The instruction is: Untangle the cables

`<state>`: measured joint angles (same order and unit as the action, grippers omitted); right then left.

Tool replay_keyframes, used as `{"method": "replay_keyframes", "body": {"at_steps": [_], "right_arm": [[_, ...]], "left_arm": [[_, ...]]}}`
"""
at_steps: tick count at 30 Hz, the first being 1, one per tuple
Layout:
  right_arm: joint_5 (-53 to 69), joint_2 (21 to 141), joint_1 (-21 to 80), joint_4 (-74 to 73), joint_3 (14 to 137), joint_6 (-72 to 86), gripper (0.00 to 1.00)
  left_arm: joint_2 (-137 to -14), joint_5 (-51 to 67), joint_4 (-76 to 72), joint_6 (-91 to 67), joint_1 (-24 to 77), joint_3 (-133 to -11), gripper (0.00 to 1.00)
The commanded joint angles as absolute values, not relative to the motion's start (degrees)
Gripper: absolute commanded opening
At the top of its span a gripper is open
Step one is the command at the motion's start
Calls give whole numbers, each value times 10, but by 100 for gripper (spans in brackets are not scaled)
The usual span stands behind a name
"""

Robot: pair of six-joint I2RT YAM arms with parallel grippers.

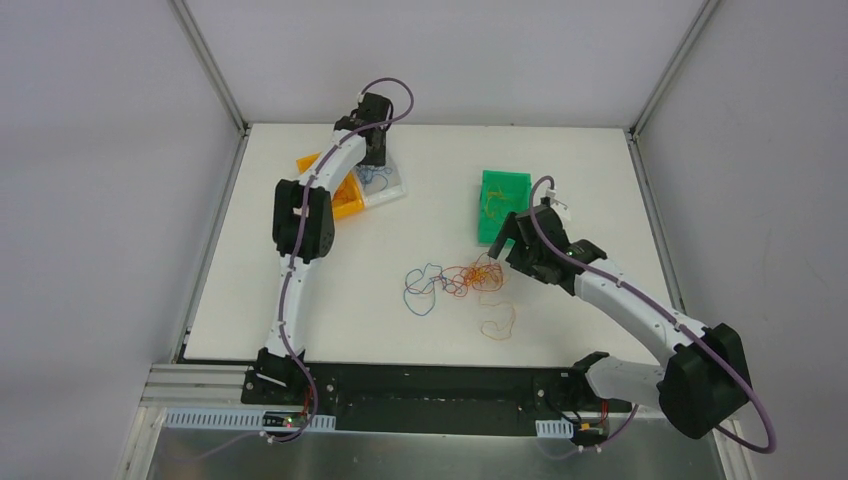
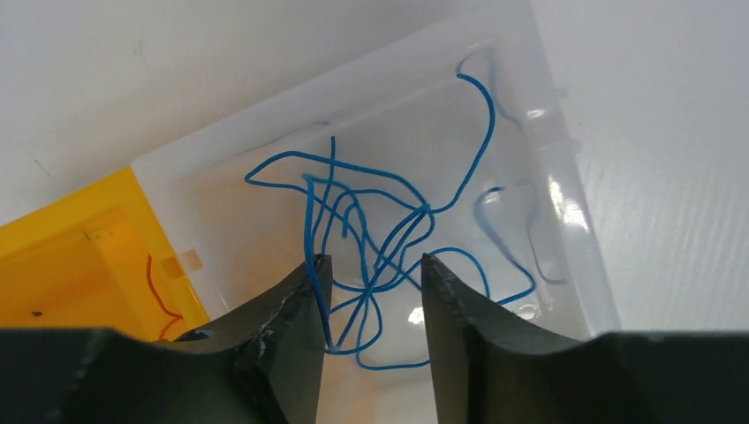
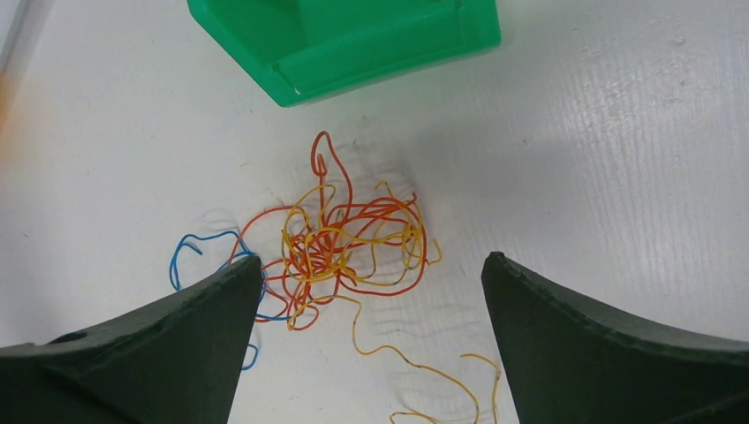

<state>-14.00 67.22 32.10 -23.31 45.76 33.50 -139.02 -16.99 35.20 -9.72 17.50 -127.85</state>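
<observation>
A tangle of orange-red and yellow cables [image 1: 468, 278] lies mid-table, with a blue cable [image 1: 420, 290] at its left and a yellow strand [image 1: 497, 322] trailing toward me. My right gripper [image 1: 512, 240] hovers just right of and above it, wide open and empty. In the right wrist view the tangle [image 3: 349, 243] lies between and ahead of the fingers [image 3: 212, 309]. My left gripper [image 1: 375, 152] is over a clear tray [image 1: 388, 185], open. Several blue cables [image 2: 371, 221] lie looped in that tray [image 2: 371, 79]; one strand runs along the inner edge of the left finger [image 2: 296, 309].
A yellow-orange tray [image 1: 345, 198] adjoins the clear one on its left; an orange-red strand [image 2: 159, 296] lies in it. A green tray [image 1: 503, 205] with a thin yellow strand stands behind the right gripper, its near corner in the right wrist view [image 3: 353, 44].
</observation>
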Motion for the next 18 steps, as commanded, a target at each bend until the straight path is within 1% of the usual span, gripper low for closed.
{"method": "replay_keyframes", "body": {"at_steps": [1, 2, 3, 9, 12, 15, 18], "right_arm": [[-122, 686, 312, -218, 488, 326, 100], [-120, 690, 310, -217, 490, 326, 99], [-115, 694, 308, -217, 491, 326, 99], [-108, 706, 304, -223, 499, 321, 99], [-107, 710, 304, -227, 498, 316, 99], [-100, 720, 304, -235, 495, 311, 100], [-84, 724, 304, -229, 484, 305, 99]], "left_arm": [[-1357, -125, 377, -111, 170, -1309, 53], [-1333, -120, 380, -113, 170, -1302, 62], [-1314, -113, 381, -115, 170, -1293, 67], [-1193, -43, 380, -128, 174, -1218, 80], [-1136, -8, 380, -136, 181, -1172, 89], [-1072, -10, 380, -159, 196, -1106, 93], [-996, -20, 358, -184, 216, -1007, 98]]}}
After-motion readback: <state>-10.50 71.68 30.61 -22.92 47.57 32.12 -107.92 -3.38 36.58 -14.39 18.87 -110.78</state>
